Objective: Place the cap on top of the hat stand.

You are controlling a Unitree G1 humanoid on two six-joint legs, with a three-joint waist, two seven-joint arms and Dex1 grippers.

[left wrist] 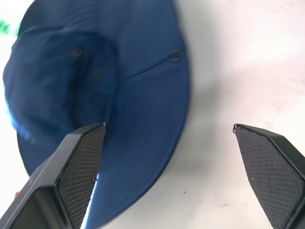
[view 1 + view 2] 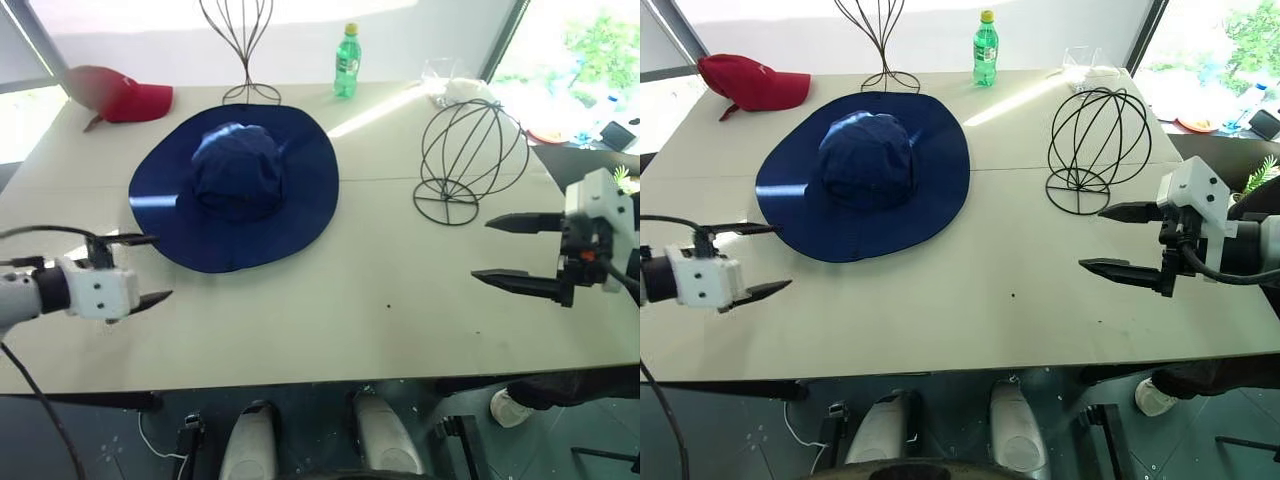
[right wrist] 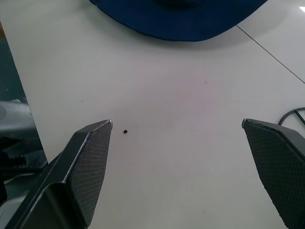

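Your left gripper (image 2: 140,268), fingers wide and empty, is nearer: the cap (image 2: 235,182) lies flat at its 1 o'clock. The right gripper (image 2: 498,249) also gapes empty, with the hat stand (image 2: 470,158) at its 12 o'clock.

Both arms reach inward; the left gripper (image 2: 144,268) and right gripper (image 2: 492,250) hover with jaws spread wide, empty.

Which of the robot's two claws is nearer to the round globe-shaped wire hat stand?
The right claw: it hangs open just in front of the hat stand. The left claw sits open across the table, by the navy sun hat.
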